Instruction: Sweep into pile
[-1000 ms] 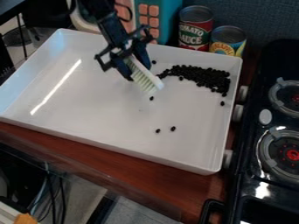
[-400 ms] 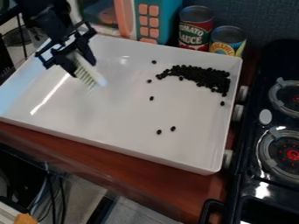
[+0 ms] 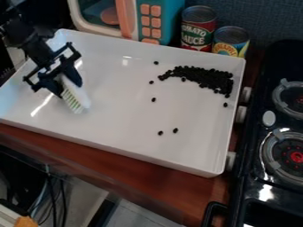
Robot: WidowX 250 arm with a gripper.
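Beans (image 3: pixel 175 130), two of them loose, lie toward five o'clock in the white tray (image 3: pixel 118 146). At nine o'clock, the claw (image 3: pixel 64 84) is closed on a brush (image 3: pixel 77 95). Good sweeping calls for setting the bristles (image 3: pixel 72 100) down outside the strays, then making light, level strokes toward the main pile (image 3: pixel 204 79) at two o'clock.

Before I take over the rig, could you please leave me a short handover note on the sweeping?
Gripper: shut on the brush, bristles down, over the left part of the white tray.
Beans: the main pile lies near the tray's upper right corner.
Done: most beans are gathered there.
Left: strays beside the pile at its left and lower right, one nearer mid-tray, and two towards the front edge; these probably need sweeping up to the pile.
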